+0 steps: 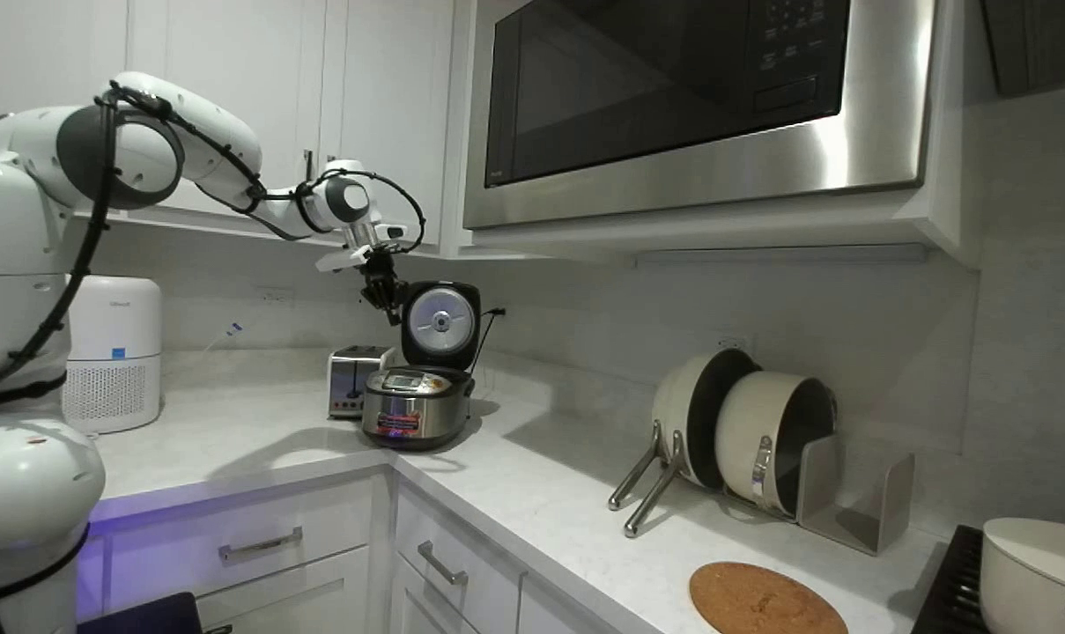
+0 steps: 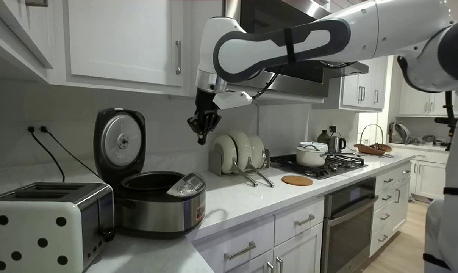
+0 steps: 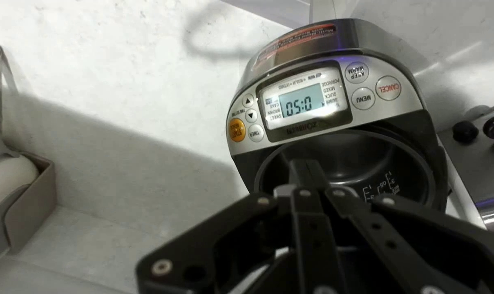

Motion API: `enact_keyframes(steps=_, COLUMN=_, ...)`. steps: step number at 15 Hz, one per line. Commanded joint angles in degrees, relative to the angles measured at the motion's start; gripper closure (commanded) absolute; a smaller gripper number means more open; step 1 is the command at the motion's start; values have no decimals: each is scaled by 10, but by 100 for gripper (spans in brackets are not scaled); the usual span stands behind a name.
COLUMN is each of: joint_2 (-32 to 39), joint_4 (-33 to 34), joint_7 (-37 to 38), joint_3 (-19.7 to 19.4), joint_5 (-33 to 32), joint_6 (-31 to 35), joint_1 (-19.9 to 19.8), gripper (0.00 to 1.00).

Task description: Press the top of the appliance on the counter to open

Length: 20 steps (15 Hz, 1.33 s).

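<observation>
The appliance, a squat silver and black cooker (image 1: 409, 418), stands on the white counter (image 1: 259, 383) in the corner. It also shows in an exterior view (image 2: 153, 214). Its top, the dark hinged lid (image 1: 441, 321), stands upright and open, with its silvery inner face showing in both exterior views (image 2: 122, 140). In the wrist view the cooker (image 3: 300, 61) shows its lit panel and its dark open pot; the lid is out of view. My gripper (image 3: 307, 165) has its fingertips together with nothing between them. It hangs above the cooker, near the lid's height, in both exterior views (image 1: 394, 317) (image 2: 202, 139).
A toaster (image 2: 32, 227) stands right beside the cooker. Pans in a rack (image 1: 765, 431) and a brown round mat (image 1: 765, 599) lie along the counter. A steel microwave (image 1: 673, 198) and cabinets (image 1: 391, 88) hang above. A white purifier (image 1: 114, 352) stands near the arm's base.
</observation>
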Motion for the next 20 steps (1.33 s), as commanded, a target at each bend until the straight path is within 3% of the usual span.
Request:
enact_keyframes(steps=1, joint_2=-29, joint_4=6, joint_7=-10, joint_3=2, joint_5=26, joint_6=-53, joint_1=-10, gripper=98)
enact_keyframes(steps=12, joint_2=-137, joint_4=12, joint_7=5, joint_3=-15, joint_5=67, joint_6=-214, joint_1=-48, gripper=99)
enact_keyframes(steps=20, joint_2=-176, joint_4=20, joint_7=24, joint_3=-42, joint_5=86, joint_6=-305, joint_1=-93, gripper=100)
